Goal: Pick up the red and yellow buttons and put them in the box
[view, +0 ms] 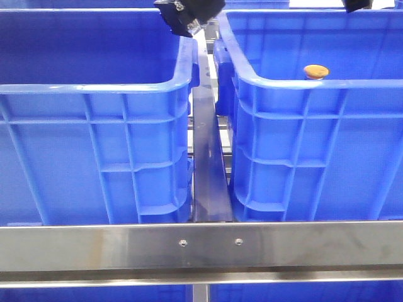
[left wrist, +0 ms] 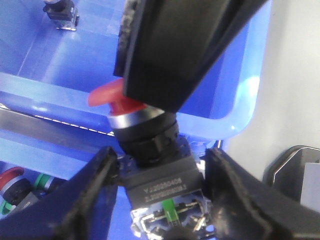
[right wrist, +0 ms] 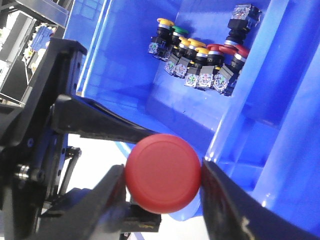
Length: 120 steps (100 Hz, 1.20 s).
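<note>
Red button (right wrist: 163, 172) gripped; yellow button (view: 315, 71) in box (view: 302, 88).

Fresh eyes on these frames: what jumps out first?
Two big blue crates fill the front view, the left crate and right crate split by a metal rail, with a yellow-orange button cap showing above the right crate's near rim. Each wrist view shows a claw shut on a red button: the left claw grips a red button by its black body, and the right claw pinches a red domed cap.
</note>
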Motion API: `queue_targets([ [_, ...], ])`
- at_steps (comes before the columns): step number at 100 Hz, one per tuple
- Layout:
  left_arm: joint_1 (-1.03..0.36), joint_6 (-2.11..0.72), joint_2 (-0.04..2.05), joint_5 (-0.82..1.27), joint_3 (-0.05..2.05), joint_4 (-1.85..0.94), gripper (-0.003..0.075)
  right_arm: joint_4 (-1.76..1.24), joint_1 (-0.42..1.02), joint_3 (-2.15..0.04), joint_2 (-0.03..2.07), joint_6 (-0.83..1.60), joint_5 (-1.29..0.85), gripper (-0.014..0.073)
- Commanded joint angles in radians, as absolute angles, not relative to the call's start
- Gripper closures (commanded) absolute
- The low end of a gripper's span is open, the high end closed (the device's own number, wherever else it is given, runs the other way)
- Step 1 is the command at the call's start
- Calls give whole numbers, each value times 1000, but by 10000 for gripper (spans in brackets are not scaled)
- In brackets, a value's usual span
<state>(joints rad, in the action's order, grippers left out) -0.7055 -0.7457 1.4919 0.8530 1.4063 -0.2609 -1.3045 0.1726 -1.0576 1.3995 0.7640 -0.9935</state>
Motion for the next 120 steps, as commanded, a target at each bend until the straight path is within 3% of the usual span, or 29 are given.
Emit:
queue_targets([
  [1, -714, -746, 1455, 821, 1434, -301, 380, -1389, 175, -1090, 1372, 773, -1022, 334],
  [9, -712, -743, 1455, 816, 1434, -301, 137, -1390, 175, -1090, 1372, 773, -1023, 334],
  [17, -712, -743, 1455, 810, 1434, -299, 1, -1396, 175, -1090, 1372, 773, -1024, 334],
  [30, -712, -743, 1449, 848, 1445, -289, 67, -1416, 174, -1091, 1372, 773, -1014, 334],
  [49, -710, -720, 1415, 870, 1476, -234, 70, -1416, 127, -1122, 1372, 773, -1007, 334],
  [75, -710, -668, 1398, 897, 1487, -158, 70, -1357, -97, -1183, 1372, 775, -958, 334],
  [96, -710, -644, 1398, 903, 1487, -156, 70, -1233, -249, -1186, 1372, 871, -772, 334],
  [120, -710, -638, 1398, 893, 1487, -154, 70, -1083, -255, -1186, 1384, 1041, -504, 334],
])
